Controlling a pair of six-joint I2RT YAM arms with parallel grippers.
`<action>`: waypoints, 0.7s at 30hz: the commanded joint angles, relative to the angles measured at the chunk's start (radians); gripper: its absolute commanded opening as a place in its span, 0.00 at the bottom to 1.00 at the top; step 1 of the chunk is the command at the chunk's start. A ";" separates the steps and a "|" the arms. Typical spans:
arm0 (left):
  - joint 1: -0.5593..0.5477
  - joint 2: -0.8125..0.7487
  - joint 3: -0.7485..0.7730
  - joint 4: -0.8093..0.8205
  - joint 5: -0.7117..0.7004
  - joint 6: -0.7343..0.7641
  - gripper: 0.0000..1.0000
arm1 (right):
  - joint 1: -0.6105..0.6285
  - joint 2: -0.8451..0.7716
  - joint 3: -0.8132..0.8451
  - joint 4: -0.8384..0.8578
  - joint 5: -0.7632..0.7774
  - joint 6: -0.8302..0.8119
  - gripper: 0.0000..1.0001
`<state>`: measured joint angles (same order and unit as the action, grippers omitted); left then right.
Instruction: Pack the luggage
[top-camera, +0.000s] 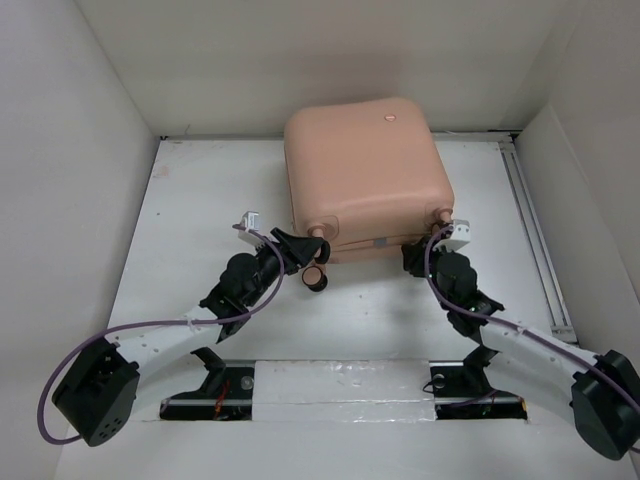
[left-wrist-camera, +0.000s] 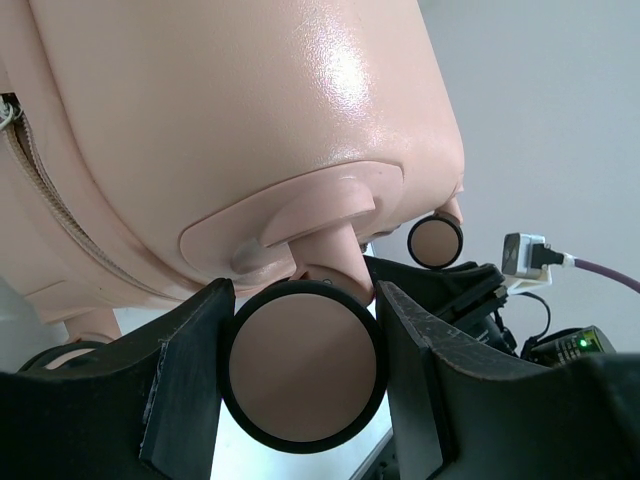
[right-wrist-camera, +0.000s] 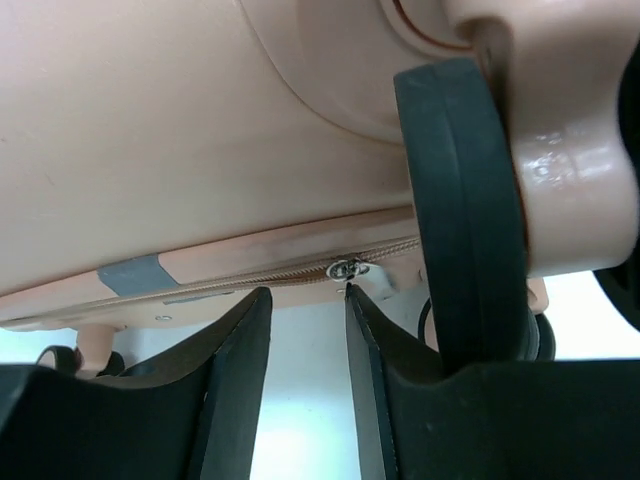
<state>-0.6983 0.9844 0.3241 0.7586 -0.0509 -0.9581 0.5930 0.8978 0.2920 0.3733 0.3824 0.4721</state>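
Observation:
The luggage (top-camera: 365, 170) is a pale pink hard-shell suitcase lying shut on the white table, wheels toward the arms. My left gripper (top-camera: 308, 262) is at its near left corner. In the left wrist view the left gripper (left-wrist-camera: 304, 340) is shut on a pink-and-black wheel (left-wrist-camera: 303, 365) under the shell (left-wrist-camera: 250, 120). My right gripper (top-camera: 412, 255) is at the near right corner. In the right wrist view it (right-wrist-camera: 307, 300) stands open with nothing between its fingers, just below the zipper seam. The metal zipper pull (right-wrist-camera: 347, 268) sits at the tip of one finger, beside a black wheel (right-wrist-camera: 460, 200).
White walls box in the table (top-camera: 200, 200) on the left, back and right. A metal rail (top-camera: 535, 240) runs along the right side. A grey patch (right-wrist-camera: 130, 273) marks the seam. A second wheel (left-wrist-camera: 435, 241) shows beyond the left gripper.

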 joint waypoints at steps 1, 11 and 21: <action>0.010 -0.032 -0.014 0.083 0.003 0.004 0.00 | -0.009 0.016 -0.002 0.050 -0.022 0.008 0.42; 0.010 -0.044 -0.023 0.081 0.014 -0.005 0.00 | 0.011 -0.141 -0.060 -0.063 0.006 0.098 0.43; 0.010 -0.055 -0.023 0.062 0.005 -0.005 0.00 | -0.055 0.006 -0.023 0.163 -0.026 -0.053 0.51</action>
<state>-0.6979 0.9806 0.3141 0.7723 -0.0540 -0.9588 0.5560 0.8879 0.2401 0.3489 0.3840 0.4950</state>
